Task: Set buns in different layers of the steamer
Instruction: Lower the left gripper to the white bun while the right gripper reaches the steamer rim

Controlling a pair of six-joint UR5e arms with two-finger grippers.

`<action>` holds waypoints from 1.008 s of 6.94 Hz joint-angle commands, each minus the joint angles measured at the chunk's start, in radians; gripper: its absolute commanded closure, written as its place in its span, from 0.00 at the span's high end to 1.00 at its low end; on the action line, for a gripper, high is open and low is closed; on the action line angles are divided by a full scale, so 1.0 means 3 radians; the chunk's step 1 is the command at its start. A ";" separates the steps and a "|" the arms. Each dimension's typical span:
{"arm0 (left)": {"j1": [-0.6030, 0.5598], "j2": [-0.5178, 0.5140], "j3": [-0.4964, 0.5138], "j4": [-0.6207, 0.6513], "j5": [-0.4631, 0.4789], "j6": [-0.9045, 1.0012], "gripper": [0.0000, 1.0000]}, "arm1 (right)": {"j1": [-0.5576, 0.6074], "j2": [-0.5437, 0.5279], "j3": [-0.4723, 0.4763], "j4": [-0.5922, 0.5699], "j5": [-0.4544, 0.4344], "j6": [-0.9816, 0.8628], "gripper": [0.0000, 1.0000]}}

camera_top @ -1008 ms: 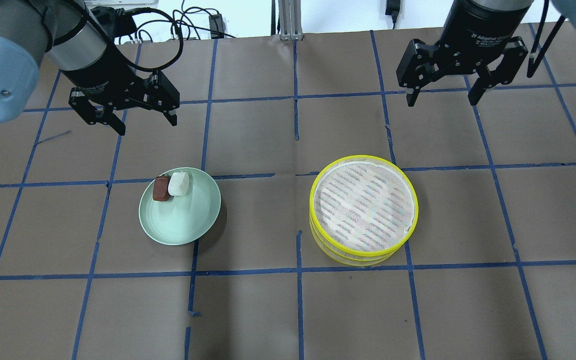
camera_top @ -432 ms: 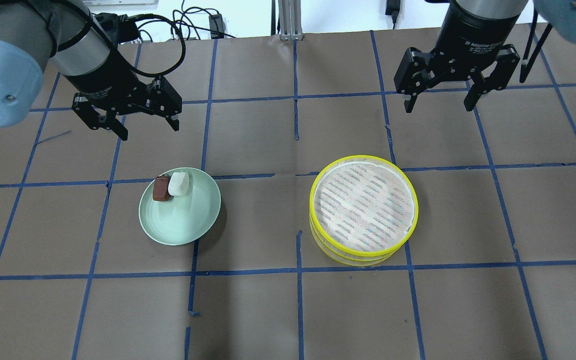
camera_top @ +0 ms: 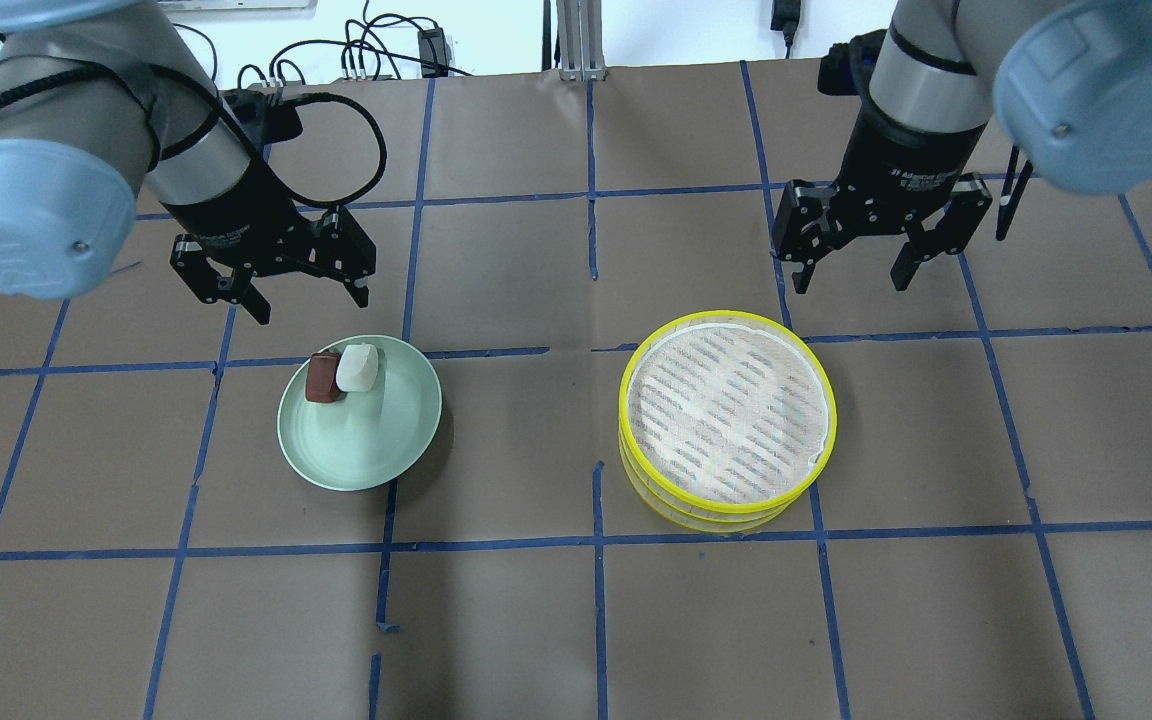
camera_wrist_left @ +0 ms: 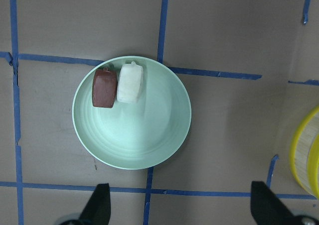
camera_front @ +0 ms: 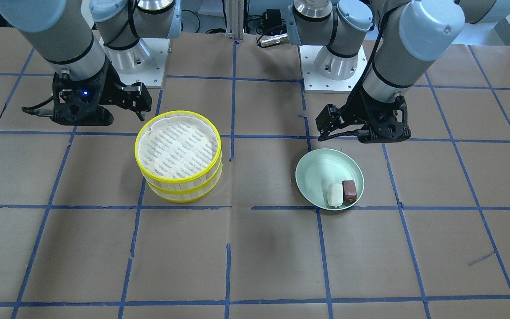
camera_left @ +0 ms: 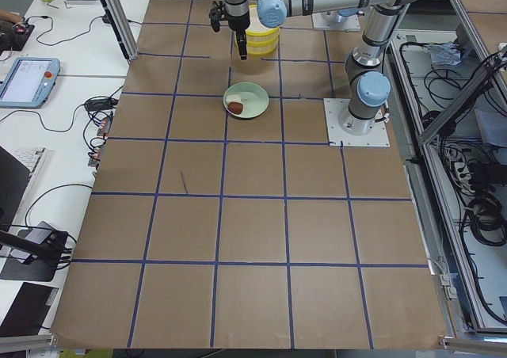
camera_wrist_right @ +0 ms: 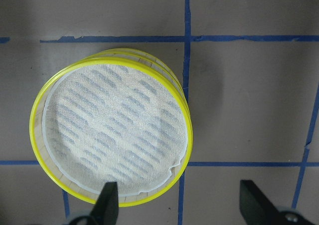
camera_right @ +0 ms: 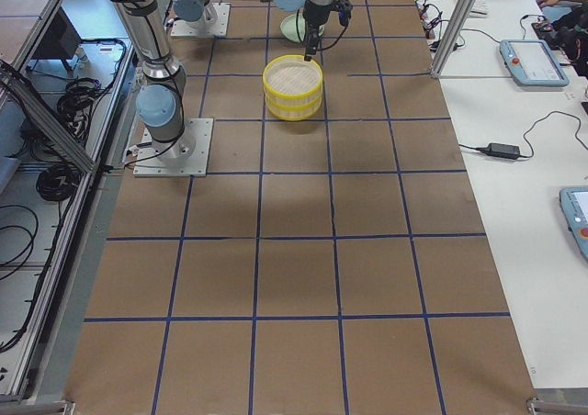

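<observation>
A white bun (camera_top: pixel 357 368) and a reddish-brown bun (camera_top: pixel 322 377) lie side by side at the far edge of a pale green plate (camera_top: pixel 376 450). They also show in the left wrist view, white (camera_wrist_left: pixel 130 83) and brown (camera_wrist_left: pixel 103 88). Two yellow-rimmed steamer layers (camera_top: pixel 726 415) stand stacked, the top liner bare. They also show in the right wrist view (camera_wrist_right: pixel 112 133). My left gripper (camera_top: pixel 311 300) is open and empty, above the table just beyond the plate. My right gripper (camera_top: pixel 851 278) is open and empty, just beyond the steamer.
Brown paper with blue tape grid lines covers the table (camera_top: pixel 576 620). The arm bases (camera_front: pixel 334 66) stand at the robot's edge. Cables (camera_top: pixel 376 50) lie past the table's far edge. Monitors and pendants sit on side benches (camera_left: pixel 32 81).
Both grippers have moved nearer, the left toward the plate and the right toward the steamer. Both stay open. The buns and the steamer have not moved.
</observation>
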 commanded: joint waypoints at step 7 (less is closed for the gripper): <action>0.0008 -0.1109 -0.0463 0.1602 0.0374 0.0045 0.97 | 0.0002 0.0173 0.1141 -0.1587 -0.0210 -0.0100 0.80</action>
